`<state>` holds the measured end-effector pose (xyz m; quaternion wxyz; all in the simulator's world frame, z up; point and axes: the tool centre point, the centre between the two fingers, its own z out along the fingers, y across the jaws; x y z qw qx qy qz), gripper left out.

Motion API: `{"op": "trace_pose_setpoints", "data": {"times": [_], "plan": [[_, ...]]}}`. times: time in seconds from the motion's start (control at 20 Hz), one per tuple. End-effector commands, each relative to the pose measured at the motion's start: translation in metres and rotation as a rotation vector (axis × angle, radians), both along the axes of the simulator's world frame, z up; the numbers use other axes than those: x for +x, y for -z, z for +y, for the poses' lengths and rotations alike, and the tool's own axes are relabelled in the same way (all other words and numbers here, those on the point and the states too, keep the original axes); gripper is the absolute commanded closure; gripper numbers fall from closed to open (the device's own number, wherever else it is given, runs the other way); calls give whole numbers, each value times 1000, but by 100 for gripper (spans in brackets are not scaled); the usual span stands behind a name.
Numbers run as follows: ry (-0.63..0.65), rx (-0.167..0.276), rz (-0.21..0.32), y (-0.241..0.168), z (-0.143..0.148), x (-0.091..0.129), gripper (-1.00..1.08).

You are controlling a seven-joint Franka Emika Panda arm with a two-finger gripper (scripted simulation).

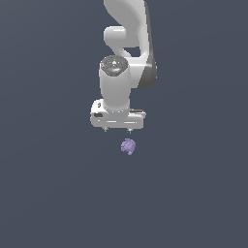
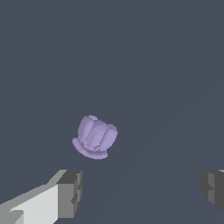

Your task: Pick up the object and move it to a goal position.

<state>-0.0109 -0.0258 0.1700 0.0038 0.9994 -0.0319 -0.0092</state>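
Item one, your gripper (image 1: 117, 131): white, pointed downward beneath the arm (image 1: 127, 43), its two fingers spread wide apart with nothing held between them, as your wrist view confirmed by the dark pads (image 2: 70, 193) at either edge. Item two, your object (image 1: 128, 146): a small pale purple lumpy blob, lying on the dark grey floor (image 1: 48, 193) just beside the fingertips, untouched.

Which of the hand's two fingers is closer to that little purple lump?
In the wrist view, the finger with the white side; the purple lump sits well off-centre towards it, touching neither.
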Motion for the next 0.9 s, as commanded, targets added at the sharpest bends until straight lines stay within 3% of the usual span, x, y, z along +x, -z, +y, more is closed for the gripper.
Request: {"op": "trace_pose_setpoints", "data": {"times": [0.0, 0.45, 0.85], "plan": [[0, 0, 0, 0, 0, 0, -92], [24, -33, -33, -12, -21, 10, -92], [40, -30, -32, -8, -17, 10, -92]]}}
